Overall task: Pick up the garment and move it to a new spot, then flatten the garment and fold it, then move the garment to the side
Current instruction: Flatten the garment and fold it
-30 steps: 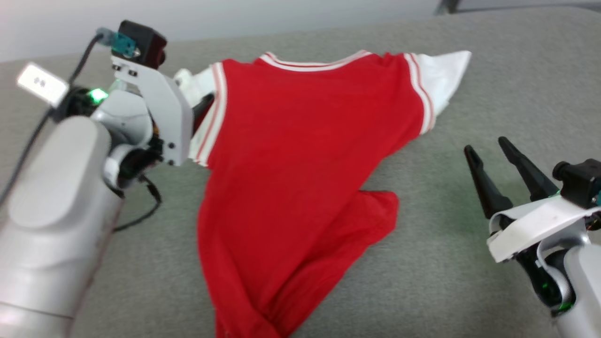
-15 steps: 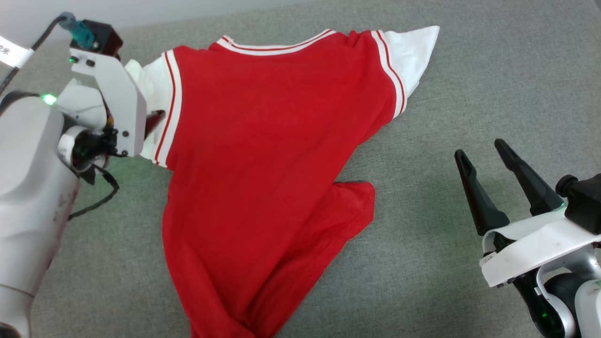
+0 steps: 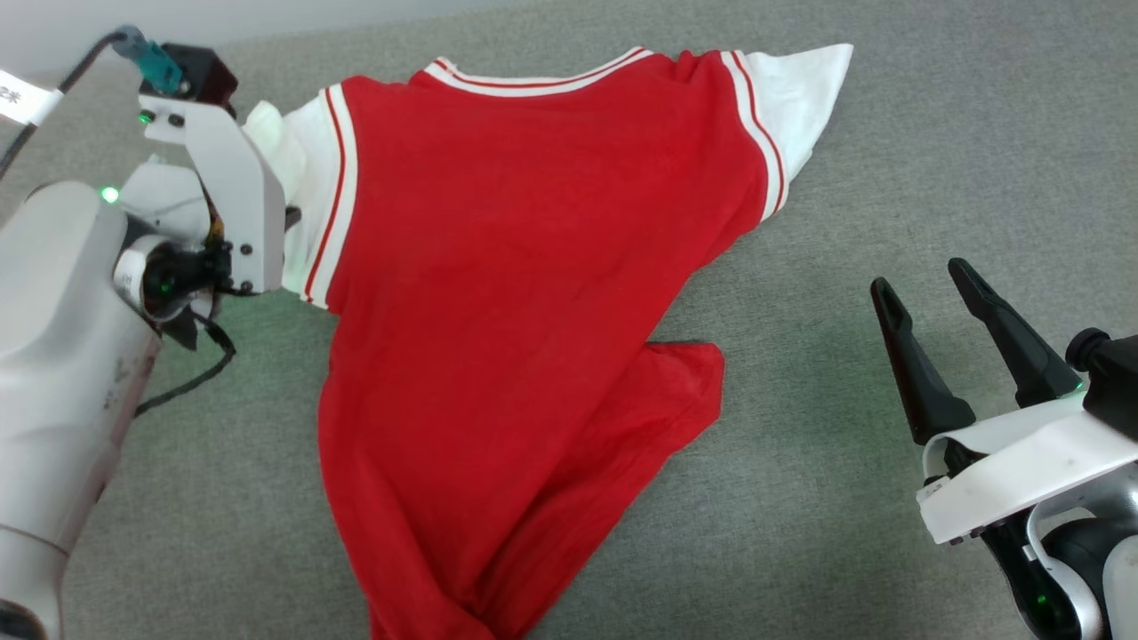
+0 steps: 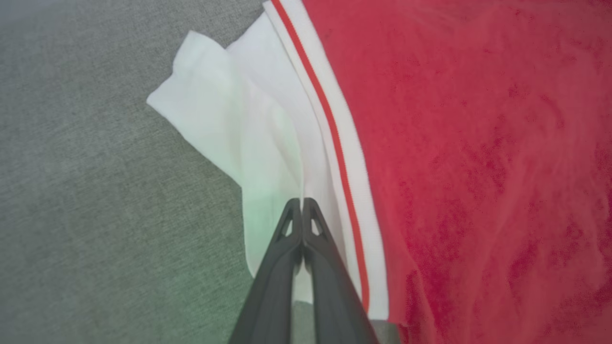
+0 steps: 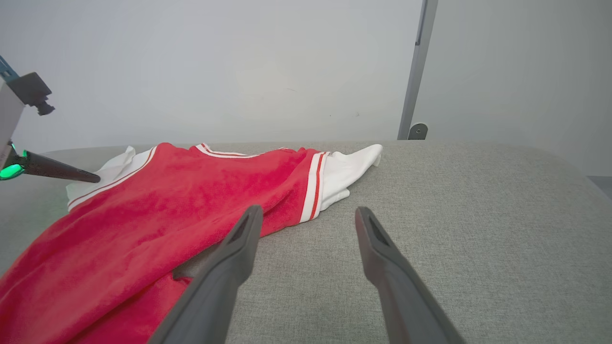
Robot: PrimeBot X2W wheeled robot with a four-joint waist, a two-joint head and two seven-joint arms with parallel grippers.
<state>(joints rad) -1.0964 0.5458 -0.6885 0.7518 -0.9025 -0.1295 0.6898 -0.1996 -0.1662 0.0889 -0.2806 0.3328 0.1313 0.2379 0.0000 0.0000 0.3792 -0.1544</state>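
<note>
**A:** Left tool (image 4: pixel 302 205)?

**B:** Closed, with the two fingers pressed together and their tips on the white sleeve (image 4: pixel 224 114). The cloth puckers upward from the tips, so I read it as a pinch on that sleeve.

**A:** And the right tool (image 3: pixel 919 277)?

**B:** Jaws spread and empty, hovering over the grey surface (image 3: pixel 933 133), apart from the cloth.

**A:** Where's the shirt (image 3: pixel 516 267)?

**B:** Lying on the surface between the two tools, plain red side up. The collar (image 3: pixel 533 80) is away from the robot and the other sleeve (image 3: pixel 805 98) points off to the right. It isn't flat. The body narrows toward the near edge, and a corner of the hem (image 3: pixel 680 391) is doubled over on the right.

**A:** Which step, then?

**B:** Flattening, I'd say, though it could be the start of the pick-up. I can't settle that from here. Either way, one sleeve is grabbed and nothing is folded.

**A:** Next?

**B:** Probably the right tool reaches for the other sleeve or the bunched hem and closes on it. Then both draw apart to take out the slack. The cloth is thin, so a shallow pinch may slip. A one-sided pull would likely drag the whole shirt.
</note>
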